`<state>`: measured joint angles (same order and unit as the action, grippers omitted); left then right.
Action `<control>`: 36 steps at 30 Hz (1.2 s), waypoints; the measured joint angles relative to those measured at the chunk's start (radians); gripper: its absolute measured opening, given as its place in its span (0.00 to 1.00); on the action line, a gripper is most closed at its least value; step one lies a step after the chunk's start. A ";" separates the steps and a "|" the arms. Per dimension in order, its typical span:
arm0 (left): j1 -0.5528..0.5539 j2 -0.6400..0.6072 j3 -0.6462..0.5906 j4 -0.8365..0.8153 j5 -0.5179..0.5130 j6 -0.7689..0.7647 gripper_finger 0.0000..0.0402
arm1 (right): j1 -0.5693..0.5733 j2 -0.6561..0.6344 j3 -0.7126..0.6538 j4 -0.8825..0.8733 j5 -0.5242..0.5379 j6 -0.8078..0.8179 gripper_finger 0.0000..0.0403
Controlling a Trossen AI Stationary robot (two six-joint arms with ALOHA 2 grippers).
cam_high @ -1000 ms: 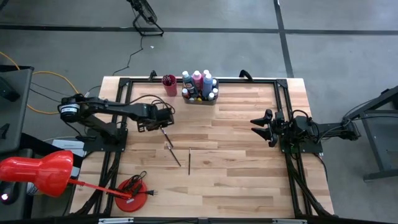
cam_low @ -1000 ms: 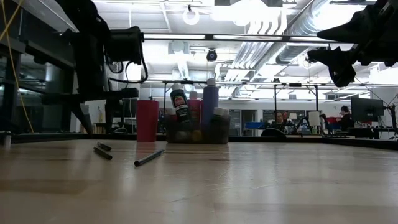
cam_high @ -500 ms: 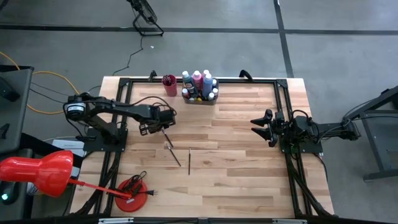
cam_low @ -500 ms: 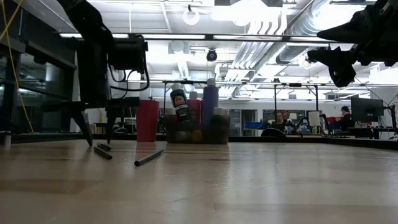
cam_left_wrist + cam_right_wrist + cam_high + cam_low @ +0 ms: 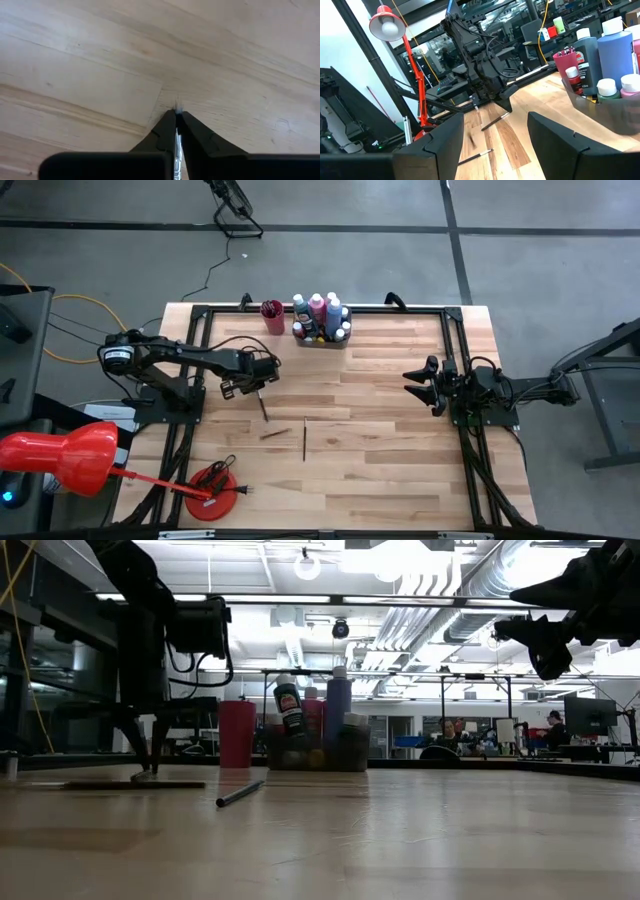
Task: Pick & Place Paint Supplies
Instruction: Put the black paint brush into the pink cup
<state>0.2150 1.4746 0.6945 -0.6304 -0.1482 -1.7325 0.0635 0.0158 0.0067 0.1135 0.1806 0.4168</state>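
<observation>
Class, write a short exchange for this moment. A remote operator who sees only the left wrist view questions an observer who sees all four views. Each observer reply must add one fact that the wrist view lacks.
Operator: My fingers look shut on something thin. What is it?
Observer: The left gripper is pinching a paintbrush. In the high view its dark handle runs out from the fingers toward the front of the table.
Operator: Are any other brushes nearby?
Observer: Yes, two lie loose nearer the middle: the crosswise brush and, to its right, the lengthwise brush.
</observation>
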 joint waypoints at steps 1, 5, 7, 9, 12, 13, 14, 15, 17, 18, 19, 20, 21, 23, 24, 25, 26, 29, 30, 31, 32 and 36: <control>0.000 0.000 0.000 0.000 -0.001 0.000 0.03 | 0.000 0.000 0.000 0.000 0.000 0.000 0.53; 0.000 0.001 0.000 0.000 -0.016 0.033 0.01 | 0.000 0.000 0.000 0.000 0.000 0.000 0.53; 0.000 0.001 -0.001 0.002 -0.021 0.047 0.01 | 0.000 0.000 0.000 0.000 0.000 0.000 0.53; -0.001 0.001 -0.001 0.009 -0.038 0.076 0.01 | 0.000 0.000 0.000 0.000 0.000 0.000 0.53; -0.001 -0.006 -0.001 0.021 -0.070 0.135 0.01 | 0.000 0.000 0.000 0.000 0.000 0.000 0.53; 0.000 -0.013 -0.002 0.027 -0.082 0.155 0.01 | 0.000 0.000 0.000 0.000 0.000 0.000 0.53; 0.000 -0.017 -0.004 0.040 -0.106 0.177 0.00 | 0.000 0.000 0.000 0.000 0.000 0.000 0.53; 0.001 -0.023 -0.006 0.051 -0.130 0.202 0.00 | 0.000 0.000 0.000 0.000 0.000 0.000 0.53; 0.002 -0.048 -0.008 0.075 -0.165 0.254 0.00 | 0.000 0.000 0.000 0.000 0.000 0.000 0.53; 0.002 -0.067 -0.008 0.100 -0.183 0.285 0.00 | 0.000 0.000 0.000 0.000 0.000 0.000 0.53; 0.002 -0.086 -0.006 0.121 -0.198 0.316 0.00 | 0.000 0.000 0.000 0.000 0.000 0.000 0.53; 0.002 -0.107 -0.006 0.133 -0.211 0.351 0.00 | 0.000 0.000 0.000 0.000 0.000 0.000 0.53; 0.002 -0.126 -0.006 0.146 -0.221 0.388 0.00 | 0.000 0.000 0.000 0.000 0.000 0.000 0.53; 0.002 -0.173 -0.006 0.186 -0.230 0.489 0.00 | 0.000 0.000 0.000 0.000 0.000 0.000 0.53; 0.002 -0.198 -0.006 0.206 -0.239 0.542 0.00 | 0.000 0.000 0.000 0.000 0.000 0.000 0.53; 0.002 -0.225 -0.005 0.230 -0.249 0.594 0.00 | 0.000 0.000 0.000 0.000 0.000 0.000 0.53; 0.002 -0.249 -0.005 0.251 -0.259 0.649 0.00 | 0.000 0.000 0.000 0.000 0.000 0.000 0.53; 0.002 -0.324 -0.002 0.336 -0.297 0.865 0.00 | 0.000 0.000 0.000 0.000 0.000 0.000 0.53; 0.002 -0.346 0.006 0.353 -0.309 0.937 0.00 | 0.000 0.000 0.000 0.000 0.000 0.000 0.53; 0.002 -0.365 0.021 0.365 -0.316 1.007 0.00 | 0.000 0.000 0.000 0.001 0.000 0.000 0.53; 0.004 -0.382 0.034 0.374 -0.321 1.078 0.00 | 0.000 0.000 0.000 0.000 0.000 0.000 0.53; 0.058 -0.414 0.119 0.400 -0.316 1.365 0.00 | 0.000 0.000 0.000 0.000 0.000 0.000 0.53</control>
<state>0.2728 1.0605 0.8130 -0.2302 -0.4639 -0.3677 0.0631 0.0158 0.0063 0.1131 0.1806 0.4168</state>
